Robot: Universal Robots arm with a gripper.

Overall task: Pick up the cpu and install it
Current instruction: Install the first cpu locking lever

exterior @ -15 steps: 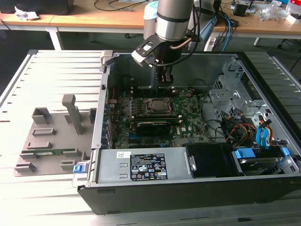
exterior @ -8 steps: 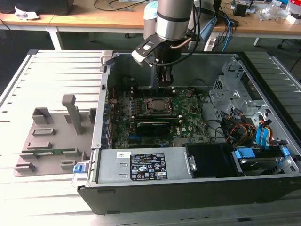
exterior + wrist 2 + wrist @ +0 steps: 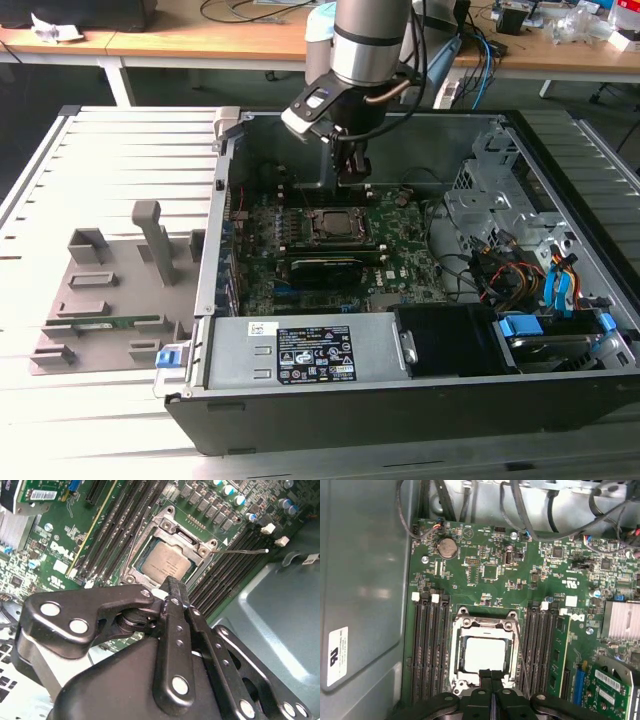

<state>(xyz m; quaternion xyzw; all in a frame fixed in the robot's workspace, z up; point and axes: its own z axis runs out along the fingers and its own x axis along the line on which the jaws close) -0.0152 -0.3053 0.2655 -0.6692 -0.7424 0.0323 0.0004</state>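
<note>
arm: 1 arm reaches down into the open pc case, which lies on its side on the slatted table.
jaws: closed, tip against tip, nothing between them; fingertips meet in both wrist views.
jaws position: low over the motherboard. In both wrist views the tips sit over the edge of the socket frame, just beside 1 side of the cpu. Contact with the frame: cannot tell.
cpu: lies flat in the socket, silvery top up, frame rim around all 4 sides. Not held.
lever: thin wire lever sticks out from a frame corner, across the neighbouring memory slots.
memory slots: black banks on both sides of the socket; 1 green memory stick stands in the outermost slot of 1 bank.
board details: coin cell and finned heatsink in the first wrist view, both well apart from the socket.
power supply: silver box along the near wall of the case.
fixture: grey holder on the table at the exterior view's left, outside the case, with another long green stick lying in it.
</note>
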